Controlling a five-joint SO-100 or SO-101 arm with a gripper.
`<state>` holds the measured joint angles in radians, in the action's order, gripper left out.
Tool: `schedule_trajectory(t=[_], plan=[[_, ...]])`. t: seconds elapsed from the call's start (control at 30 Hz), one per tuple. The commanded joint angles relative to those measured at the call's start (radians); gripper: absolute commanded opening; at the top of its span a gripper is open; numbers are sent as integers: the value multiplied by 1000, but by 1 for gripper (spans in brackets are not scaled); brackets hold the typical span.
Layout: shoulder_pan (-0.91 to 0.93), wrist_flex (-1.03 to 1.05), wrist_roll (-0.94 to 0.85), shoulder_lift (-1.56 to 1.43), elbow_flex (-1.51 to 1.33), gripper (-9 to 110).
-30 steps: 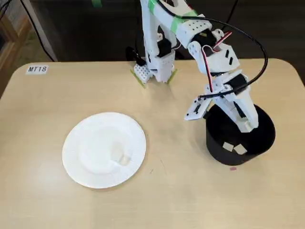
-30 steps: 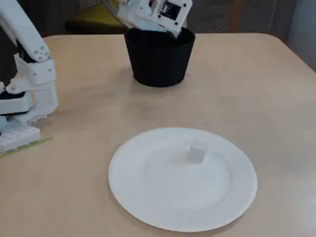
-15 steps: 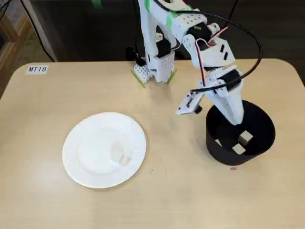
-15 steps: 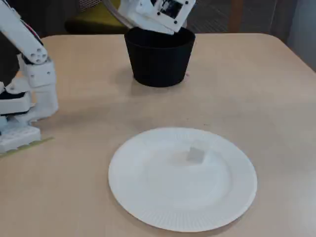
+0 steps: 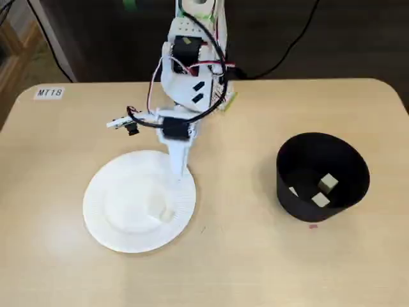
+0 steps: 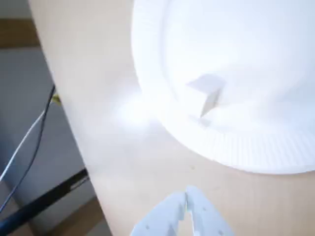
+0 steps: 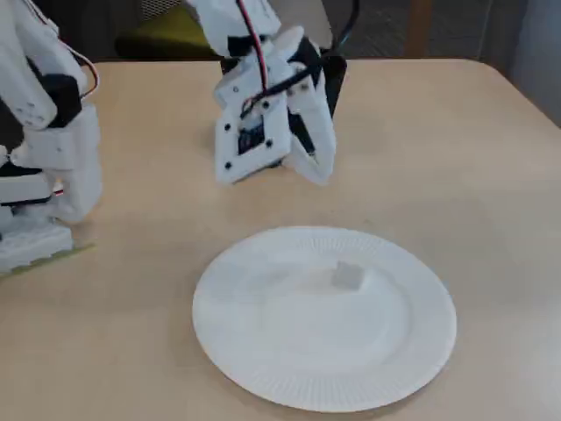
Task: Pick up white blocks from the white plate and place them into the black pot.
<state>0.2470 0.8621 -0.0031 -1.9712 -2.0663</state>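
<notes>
Wrist view: 1 white block (image 6: 205, 93) on white plate (image 6: 256, 147)

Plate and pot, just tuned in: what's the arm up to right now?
The end effector hangs empty over the far rim of the white plate, apparently heading for the one white block left on it. Its fingers look closed in the wrist view. The black pot stands off to the right in the fixed view from above, with at least two blocks inside.

In the wrist view the pincer (image 6: 186, 196) is blurred and cut off below; ahead of it, the white plate (image 6: 256, 147) runs off-frame.
</notes>
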Motion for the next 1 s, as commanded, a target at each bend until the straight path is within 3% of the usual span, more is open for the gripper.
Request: schedule_trajectory(t=[0.0,0.27,0.37,0.47,0.63,0.97], plan=[[37,97,11,123,161,-2],[34,446,49,486,603,-2],[43,459,71,525,646,-2],[66,463,67,545,647,16],[80,459,92,584,650,26],[67,476,95,699,749,31]])
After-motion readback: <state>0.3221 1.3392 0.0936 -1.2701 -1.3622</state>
